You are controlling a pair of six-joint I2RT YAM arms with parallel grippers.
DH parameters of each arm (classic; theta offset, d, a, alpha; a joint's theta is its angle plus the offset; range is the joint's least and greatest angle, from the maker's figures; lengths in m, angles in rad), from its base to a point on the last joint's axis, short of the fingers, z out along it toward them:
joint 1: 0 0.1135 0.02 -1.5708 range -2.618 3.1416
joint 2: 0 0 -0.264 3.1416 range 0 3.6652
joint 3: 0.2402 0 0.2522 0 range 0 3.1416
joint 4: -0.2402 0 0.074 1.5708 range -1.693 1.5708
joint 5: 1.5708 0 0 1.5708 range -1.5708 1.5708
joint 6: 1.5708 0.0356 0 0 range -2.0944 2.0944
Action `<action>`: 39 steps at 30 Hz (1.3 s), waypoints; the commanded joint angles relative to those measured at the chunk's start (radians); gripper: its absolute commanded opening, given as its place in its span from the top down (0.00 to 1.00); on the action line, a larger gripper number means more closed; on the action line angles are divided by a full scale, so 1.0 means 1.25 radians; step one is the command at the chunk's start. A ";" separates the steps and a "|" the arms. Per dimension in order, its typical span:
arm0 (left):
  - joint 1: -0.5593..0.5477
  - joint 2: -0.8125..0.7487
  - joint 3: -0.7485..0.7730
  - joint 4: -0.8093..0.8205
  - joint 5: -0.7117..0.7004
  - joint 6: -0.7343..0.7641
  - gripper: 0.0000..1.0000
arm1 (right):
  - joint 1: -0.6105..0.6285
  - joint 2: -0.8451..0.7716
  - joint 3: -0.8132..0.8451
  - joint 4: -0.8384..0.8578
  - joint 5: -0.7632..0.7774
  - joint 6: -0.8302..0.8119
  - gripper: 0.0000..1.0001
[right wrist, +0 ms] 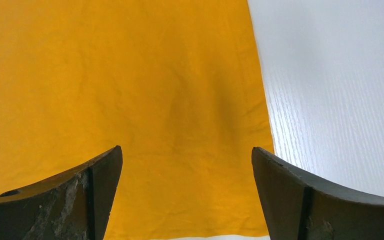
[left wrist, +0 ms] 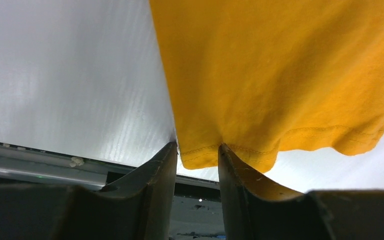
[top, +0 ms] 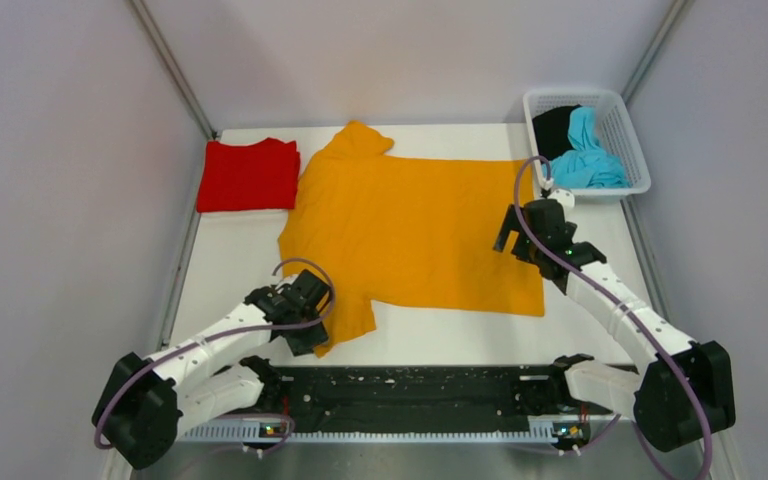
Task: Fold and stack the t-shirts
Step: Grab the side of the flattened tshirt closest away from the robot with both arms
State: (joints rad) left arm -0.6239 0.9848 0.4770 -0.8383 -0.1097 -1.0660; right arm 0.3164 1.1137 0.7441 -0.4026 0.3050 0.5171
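Orange-yellow t-shirt point(top: 415, 225): spread flat on table point(top: 230, 270), centre.
Top view alone: red t-shirt point(top: 248, 176) folded, far left; cyan t-shirt point(top: 588, 160) and black t-shirt point(top: 554, 128) in white basket point(top: 628, 135), far right.
Left wrist view: left gripper point(left wrist: 197, 152) closing on the sleeve hem.
Right wrist view: right gripper point(right wrist: 187, 155) spread wide over the shirt's right edge.

The orange-yellow tee point(top: 420, 235) is matt, lightly creased cloth; the worktop point(top: 230, 280) smooth white with a faint sheen; the basket point(top: 628, 140) white plastic mesh.
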 commanded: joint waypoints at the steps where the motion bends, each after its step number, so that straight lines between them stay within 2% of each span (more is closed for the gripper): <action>1: -0.024 0.028 -0.011 0.060 0.019 -0.012 0.60 | 0.001 -0.031 -0.010 -0.008 0.041 -0.010 0.01; 5: -0.050 0.054 -0.003 0.050 -0.005 -0.027 0.65 | 0.000 -0.039 -0.014 -0.018 0.055 -0.009 0.01; 8: -0.053 0.059 0.002 0.050 -0.014 -0.029 0.84 | 0.000 -0.046 -0.020 -0.027 0.064 -0.001 0.01; 9: -0.053 0.058 0.004 0.048 -0.015 -0.030 0.94 | 0.001 -0.048 -0.021 -0.036 0.069 0.004 0.01; 10: -0.053 0.056 0.007 0.045 -0.018 -0.030 1.00 | 0.000 -0.051 -0.021 -0.049 0.077 0.010 0.01; 13: -0.054 0.035 0.023 0.004 -0.032 -0.035 1.00 | 0.000 -0.072 -0.020 -0.117 0.089 0.045 0.01; 17: -0.054 -0.018 0.050 -0.119 -0.077 -0.069 1.00 | -0.007 -0.132 -0.041 -0.246 0.110 0.146 0.01; 21: -0.056 -0.073 0.024 -0.122 -0.038 -0.096 1.00 | -0.025 -0.203 -0.091 -0.324 0.085 0.223 0.01; 24: -0.061 -0.079 0.027 -0.140 -0.018 -0.117 1.00 | -0.027 -0.252 -0.110 -0.337 0.044 0.294 0.01; 30: -0.083 -0.103 0.043 -0.187 0.002 -0.172 1.00 | -0.028 -0.285 -0.178 -0.341 0.040 0.389 0.03; 35: -0.110 -0.115 0.052 -0.219 0.014 -0.216 1.00 | -0.027 -0.282 -0.219 -0.329 0.069 0.439 0.03; 39: -0.118 -0.118 0.067 -0.250 0.011 -0.229 1.00 | -0.027 -0.293 -0.257 -0.298 0.067 0.454 0.08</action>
State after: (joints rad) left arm -0.7582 0.8505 0.5133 -1.0733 -0.0963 -1.3010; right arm 0.2893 0.7658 0.4557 -0.8097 0.3679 1.0256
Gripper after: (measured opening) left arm 0.010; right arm 0.956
